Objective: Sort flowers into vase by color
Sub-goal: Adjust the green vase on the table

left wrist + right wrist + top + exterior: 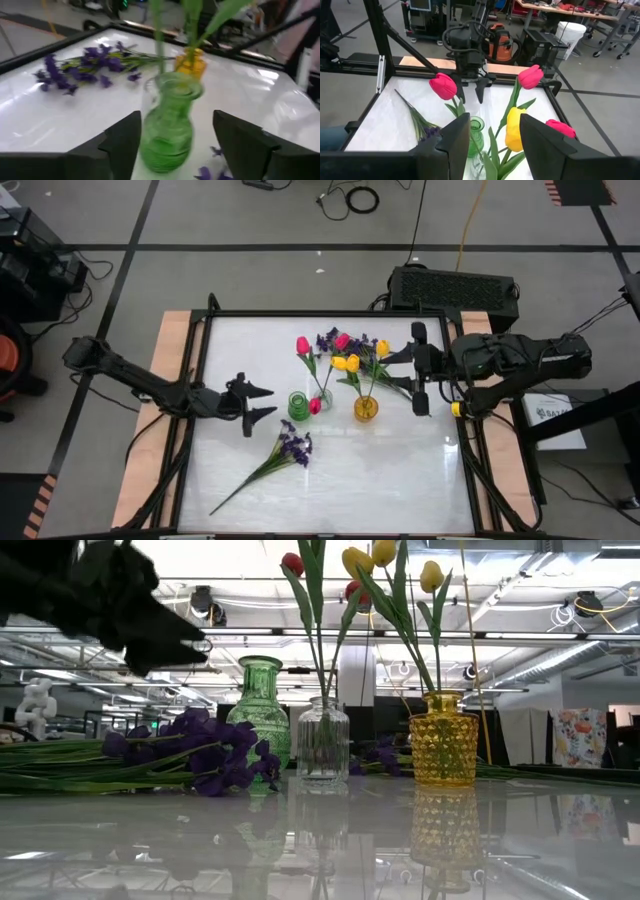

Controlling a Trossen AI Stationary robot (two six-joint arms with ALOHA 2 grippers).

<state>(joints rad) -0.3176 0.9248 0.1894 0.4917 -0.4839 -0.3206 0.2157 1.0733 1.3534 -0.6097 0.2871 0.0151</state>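
High view, left to right: the left gripper (258,404) hovers over the bench (400,470), fingers spread wide and empty, just beside the green vase (298,406). One purple sprig (290,448) lies flat on the bench near it, toward the front. The clear vase (322,397) holds pink tulips (303,345); the yellow vase (366,408) holds yellow tulips (352,363). More purple sprigs (327,339) lie behind the vases. The right gripper (419,368) waits beside the yellow vase, fingers partly open.
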